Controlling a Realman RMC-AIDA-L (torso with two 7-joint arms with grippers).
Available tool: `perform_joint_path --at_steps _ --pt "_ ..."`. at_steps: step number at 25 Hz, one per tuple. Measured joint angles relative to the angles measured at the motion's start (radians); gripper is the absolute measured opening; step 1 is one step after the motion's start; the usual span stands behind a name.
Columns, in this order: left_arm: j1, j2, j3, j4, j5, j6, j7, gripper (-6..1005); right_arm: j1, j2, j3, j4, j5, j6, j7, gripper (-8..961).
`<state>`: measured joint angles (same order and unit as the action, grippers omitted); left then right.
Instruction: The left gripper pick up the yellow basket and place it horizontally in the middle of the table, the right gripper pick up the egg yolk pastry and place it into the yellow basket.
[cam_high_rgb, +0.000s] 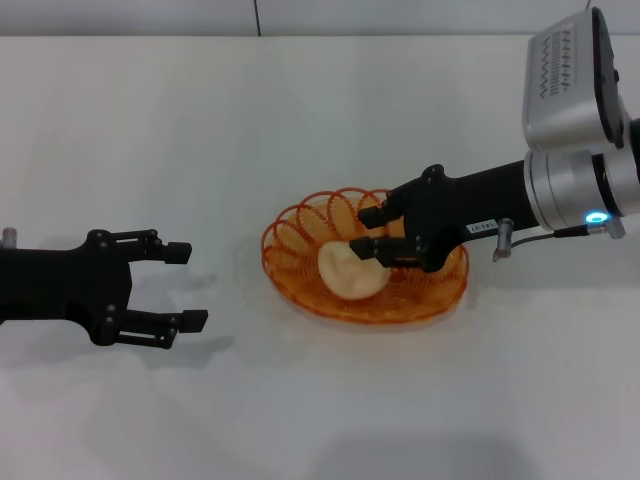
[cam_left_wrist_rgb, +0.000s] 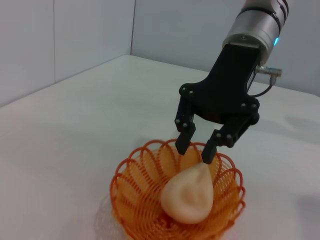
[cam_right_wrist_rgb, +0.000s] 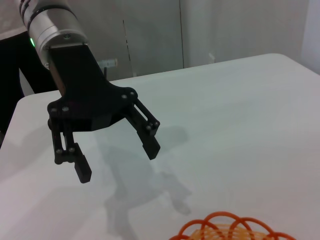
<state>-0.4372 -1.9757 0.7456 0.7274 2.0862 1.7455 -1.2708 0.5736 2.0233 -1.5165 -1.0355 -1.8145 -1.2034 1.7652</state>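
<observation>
Arms are reaching in from both sides of the white table (cam_high_rgb: 330, 120). On the robot's right, the right gripper (cam_high_rgb: 373, 232) is stretching across on a black forearm with a silver-grey segment carrying a small blue light, and its tips are hanging over the yellow basket (cam_high_rgb: 300, 232). Its two fingers are standing a little apart; in the left wrist view the right gripper (cam_left_wrist_rgb: 196, 148) is hovering just above the narrow end of the egg yolk pastry (cam_left_wrist_rgb: 188, 194), and whether one tip is grazing it cannot be told. The pastry (cam_high_rgb: 350, 270) is lying inside the basket (cam_left_wrist_rgb: 131, 197), its tapered end pointing toward the gripper.

The basket is sitting flat near the middle of the table, rim up, with its long axis running roughly left to right in the head view. Only its looped rim (cam_right_wrist_rgb: 220, 227) is showing in the right wrist view.

The left gripper (cam_high_rgb: 186, 287) is resting low over the table, well apart from the basket, fingers spread wide and pointing toward it. The same gripper (cam_right_wrist_rgb: 117, 160) is showing a green light on its wrist.

A small white label on the right forearm is too small to read.
</observation>
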Motion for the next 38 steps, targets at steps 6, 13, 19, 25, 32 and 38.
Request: perform_joint_path --at_steps 6,13,19,25,32,38 --pt "0.001 0.0 -0.001 0.0 0.0 0.0 0.0 861 -0.013 -0.006 0.019 -0.007 0.009 -0.013 -0.002 407" --pt "-0.002 0.0 -0.003 0.0 0.0 0.0 -0.002 861 -0.067 -0.01 0.206 -0.016 0.045 -0.194 -0.089 632" --pt "-0.005 0.003 -0.006 0.0 0.0 0.0 -0.002 862 -0.127 -0.025 0.456 0.014 0.036 -0.414 -0.241 757" --pt "-0.006 0.005 -0.006 0.0 -0.002 0.0 -0.002 861 -0.162 -0.073 0.54 0.151 0.03 -0.491 -0.371 857" --pt "-0.019 0.01 -0.008 -0.001 -0.003 -0.001 -0.023 861 -0.176 -0.08 0.544 0.23 0.01 -0.441 -0.425 857" --pt "-0.035 0.014 -0.005 -0.004 0.002 -0.003 -0.047 862 -0.174 -0.065 0.537 0.232 -0.005 -0.423 -0.432 857"
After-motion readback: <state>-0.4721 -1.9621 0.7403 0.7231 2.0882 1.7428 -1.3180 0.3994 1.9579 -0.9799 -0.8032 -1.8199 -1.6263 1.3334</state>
